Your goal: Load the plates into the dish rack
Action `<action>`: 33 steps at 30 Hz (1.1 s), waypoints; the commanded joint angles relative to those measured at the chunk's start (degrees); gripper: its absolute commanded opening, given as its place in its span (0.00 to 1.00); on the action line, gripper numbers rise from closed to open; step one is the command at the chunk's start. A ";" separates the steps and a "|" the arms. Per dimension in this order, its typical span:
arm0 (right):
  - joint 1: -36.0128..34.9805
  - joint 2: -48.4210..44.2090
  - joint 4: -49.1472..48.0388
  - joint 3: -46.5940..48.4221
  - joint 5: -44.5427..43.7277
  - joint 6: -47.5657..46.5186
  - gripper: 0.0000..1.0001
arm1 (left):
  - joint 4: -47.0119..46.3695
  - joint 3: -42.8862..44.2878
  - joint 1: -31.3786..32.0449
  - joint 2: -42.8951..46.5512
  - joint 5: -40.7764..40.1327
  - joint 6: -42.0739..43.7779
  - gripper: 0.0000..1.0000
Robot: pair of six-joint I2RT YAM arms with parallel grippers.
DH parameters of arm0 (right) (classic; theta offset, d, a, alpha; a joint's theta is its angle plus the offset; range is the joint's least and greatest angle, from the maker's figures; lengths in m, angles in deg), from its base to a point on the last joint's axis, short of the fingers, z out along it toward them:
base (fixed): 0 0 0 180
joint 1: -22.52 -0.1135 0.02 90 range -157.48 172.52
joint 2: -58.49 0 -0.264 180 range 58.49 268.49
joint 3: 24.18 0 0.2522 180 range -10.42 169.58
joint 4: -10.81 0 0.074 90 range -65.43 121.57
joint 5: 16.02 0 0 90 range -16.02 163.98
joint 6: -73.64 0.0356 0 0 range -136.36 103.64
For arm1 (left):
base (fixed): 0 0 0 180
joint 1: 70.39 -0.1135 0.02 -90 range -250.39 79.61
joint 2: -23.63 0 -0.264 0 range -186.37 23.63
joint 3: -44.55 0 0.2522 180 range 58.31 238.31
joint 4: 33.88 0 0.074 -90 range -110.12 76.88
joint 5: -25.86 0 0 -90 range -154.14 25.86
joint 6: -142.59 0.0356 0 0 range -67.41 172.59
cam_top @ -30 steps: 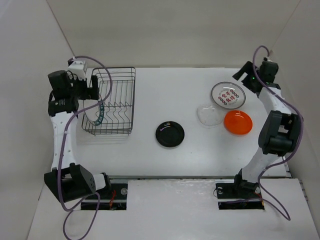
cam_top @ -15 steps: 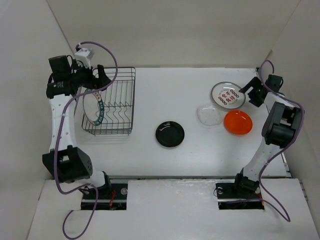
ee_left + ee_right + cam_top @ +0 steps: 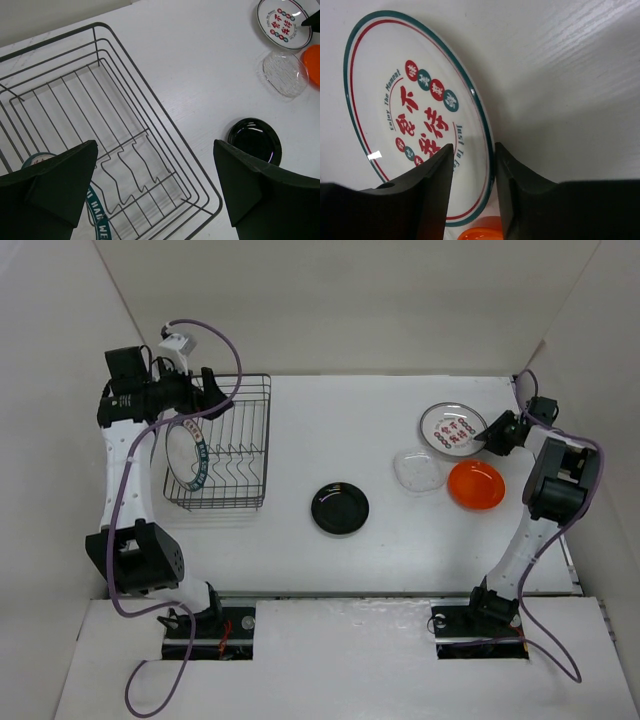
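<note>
Right wrist view showed the right claw (image 3: 473, 147) with one finger on each side of the rim of the white plate with red markings (image 3: 415, 105). I could not tell if it was squeezing yet. That plate lay flat on the table (image 3: 330, 430) at the far right. It was round and shiny, with a green and red ring. Near it lay the clear plate (image 3: 419, 470) and the orange plate (image 3: 475, 484). The black plate (image 3: 340, 508) sat near the middle. The left claw (image 3: 155, 150) hung wide open and empty over the dish rack (image 3: 250, 400). Only the patterned plate (image 3: 190, 460) stood inside it, so I judged one done and four left.
</note>
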 commanded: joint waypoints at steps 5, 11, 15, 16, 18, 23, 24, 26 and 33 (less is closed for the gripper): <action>0.04 1.61 6.65 5.55 -0.01 0.77 0.00 | -0.35 3.90 -0.05 -0.62 2.24 -0.74 1.00; 0.04 -0.48 0.90 2.95 3.28 4.71 0.00 | -2.19 3.90 1.09 -1.67 -2.50 -3.55 1.00; -1.45 -7.34 -21.65 -3.21 10.52 11.74 0.00 | -1.23 9.86 6.26 -5.54 -6.54 -4.17 1.00; -2.15 -9.96 -24.60 -4.01 11.40 12.54 0.00 | -0.71 11.62 7.58 -6.59 -6.55 -4.17 1.00; -4.25 -12.09 -29.96 -4.62 13.85 13.16 0.00 | 0.44 16.28 11.18 -9.58 -2.52 -4.17 1.00; -9.27 -17.01 -42.56 -6.65 18.08 13.52 0.00 | -0.17 22.53 17.08 -15.20 7.06 -6.00 1.00; -10.32 -17.98 -43.08 -6.65 18.87 12.64 0.00 | -1.57 23.32 17.96 -16.78 9.42 -6.71 1.00; -13.83 -18.51 -43.08 -6.65 20.63 9.75 0.00 | -2.80 23.94 20.51 -18.11 11.63 -7.41 1.00; -21.31 -21.41 -46.68 -7.70 25.20 8.41 0.00 | -13.53 19.64 25.78 -18.64 12.52 -11.55 1.00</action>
